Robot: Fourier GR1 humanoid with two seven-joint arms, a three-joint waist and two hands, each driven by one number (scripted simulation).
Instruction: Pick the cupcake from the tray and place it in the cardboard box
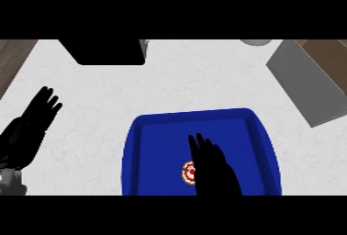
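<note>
A blue tray (pixel 156 133) lies on the white counter at the lower middle of the head view. The cupcake (pixel 188 172), a small round thing with red and white markings, sits in the tray's near part. My right hand (pixel 213 167) hovers over the tray with its fingers straight, just right of the cupcake and covering part of it. My left hand (pixel 34 121) rests open at the left edge, fingers up, well away from the tray. The cardboard box is at the upper right, open.
A black object (pixel 108 51) sits at the counter's far edge, left of centre. The grey side of the open box shows at the right. A pale round item (pixel 256 42) shows at the top. Wooden floor borders the counter's top left corner.
</note>
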